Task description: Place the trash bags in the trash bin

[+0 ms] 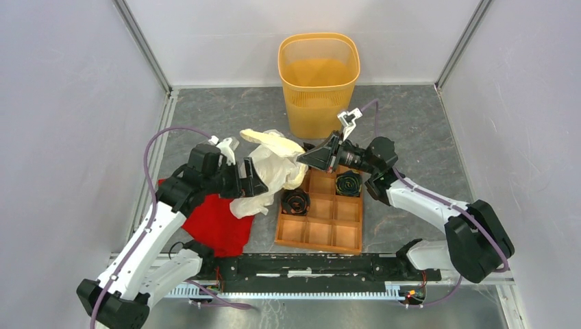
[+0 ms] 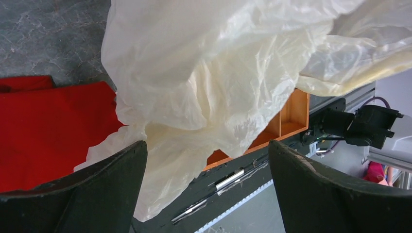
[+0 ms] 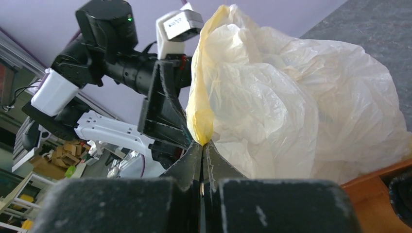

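The cream-white trash bag (image 1: 274, 168) hangs bunched between both arms, above the red cloth and the tray's left edge. My right gripper (image 1: 303, 160) is shut on a folded edge of the bag (image 3: 201, 126), the fingertips pinched together under a yellowish fold. My left gripper (image 1: 251, 182) is open beside the bag's left side; in the left wrist view its two dark fingers (image 2: 111, 184) stand wide apart with the bag (image 2: 209, 73) hanging in front of them, not gripped. The orange-yellow trash bin (image 1: 318, 82) stands upright at the back centre, apart from both grippers.
A flat orange-brown compartment tray (image 1: 322, 229) lies front centre with two black coiled items (image 1: 348, 183) in it. A red cloth (image 1: 216, 221) lies under the left arm. Grey walls bound the table on the left, right and back.
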Controlling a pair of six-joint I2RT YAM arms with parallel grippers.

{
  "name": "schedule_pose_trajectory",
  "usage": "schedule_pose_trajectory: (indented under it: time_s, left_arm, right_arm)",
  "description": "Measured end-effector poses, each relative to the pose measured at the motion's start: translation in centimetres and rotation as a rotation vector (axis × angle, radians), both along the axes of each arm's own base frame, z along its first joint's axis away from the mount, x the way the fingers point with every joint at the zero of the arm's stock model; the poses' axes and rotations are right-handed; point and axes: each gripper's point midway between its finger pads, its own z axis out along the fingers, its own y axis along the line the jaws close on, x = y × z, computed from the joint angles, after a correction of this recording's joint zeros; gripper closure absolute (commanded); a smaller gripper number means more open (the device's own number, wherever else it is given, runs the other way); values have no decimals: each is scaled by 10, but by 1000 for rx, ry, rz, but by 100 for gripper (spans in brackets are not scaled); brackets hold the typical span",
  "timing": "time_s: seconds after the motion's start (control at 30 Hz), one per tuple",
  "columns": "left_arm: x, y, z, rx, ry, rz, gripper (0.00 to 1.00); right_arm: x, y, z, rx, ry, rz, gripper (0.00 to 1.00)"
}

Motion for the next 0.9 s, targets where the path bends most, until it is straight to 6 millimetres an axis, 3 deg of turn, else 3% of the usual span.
schedule_pose_trajectory:
  time_s: [0.17, 0.27, 0.3, 0.4, 0.57, 0.73, 0.9]
  left_arm:
    - [4, -11, -10, -29, 25, -31, 0]
    - [-3, -17, -28, -38, 61, -53, 2]
    - [-6, -19, -33, -39, 71, -63, 9]
    - [-12, -25, -40, -50, 95, -73, 44]
    - [-5, -31, -36, -73, 75, -60, 95]
    - [2, -27, -25, -51, 47, -30, 98]
    - [4, -23, 22, -60, -57, -45, 98]
  right_arm:
    - [2, 2, 14, 24, -14, 2, 100]
    - [7, 5, 21, 34, -19, 0, 100]
    - [9, 5, 22, 36, -19, -2, 99]
    - [15, 9, 27, 50, -8, 0, 100]
    - [18, 13, 32, 77, 8, 10, 100]
    - [22, 14, 28, 41, -13, 3, 96]
    - [58, 14, 12, -200, -80, -117, 79]
